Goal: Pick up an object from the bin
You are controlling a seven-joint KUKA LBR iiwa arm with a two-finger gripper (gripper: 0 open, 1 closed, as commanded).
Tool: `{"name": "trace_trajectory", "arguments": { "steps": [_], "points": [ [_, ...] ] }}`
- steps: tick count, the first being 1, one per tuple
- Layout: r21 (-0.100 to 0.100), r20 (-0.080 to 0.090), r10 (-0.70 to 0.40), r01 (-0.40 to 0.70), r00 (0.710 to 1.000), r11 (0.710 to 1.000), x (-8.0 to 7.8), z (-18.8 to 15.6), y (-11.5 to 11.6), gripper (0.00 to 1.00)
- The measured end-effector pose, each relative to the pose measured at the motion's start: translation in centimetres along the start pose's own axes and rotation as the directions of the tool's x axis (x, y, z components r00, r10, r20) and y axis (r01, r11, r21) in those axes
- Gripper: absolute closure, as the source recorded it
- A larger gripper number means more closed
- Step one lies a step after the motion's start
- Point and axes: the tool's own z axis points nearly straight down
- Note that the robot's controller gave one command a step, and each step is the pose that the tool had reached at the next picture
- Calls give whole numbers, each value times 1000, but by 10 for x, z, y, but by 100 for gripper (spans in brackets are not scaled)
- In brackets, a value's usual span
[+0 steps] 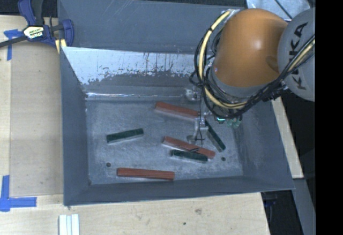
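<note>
Directly beneath the pincer [200,137], its grip impossible to tell, 1 flat red-brown plastic bar [185,145] lies against 1 dark green bar [188,156], with 1 slanted green bar [216,139] crowding alongside.

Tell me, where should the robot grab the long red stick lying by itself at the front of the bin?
Probably around the middle of the red stick, coming straight down from above and pinching across its narrow width. It lies flat and alone on the bin floor, so the middle should balance, and no other stick crowds its long sides.
</note>
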Motion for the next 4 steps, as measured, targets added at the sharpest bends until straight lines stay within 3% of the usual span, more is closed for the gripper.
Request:
{"name": "trace_trajectory", "arguments": {
  "steps": [1,2,3,4],
  "points": [
    [0,8,2,-2,1000,1000,-2,-4,0,0],
    [-1,11,83,-83,997,997,4,53,-11,0],
    [-1,11,126,-126,992,992,11,149,-35,0],
    [-1,8,159,-159,987,987,9,183,-36,0]
  ]
}}
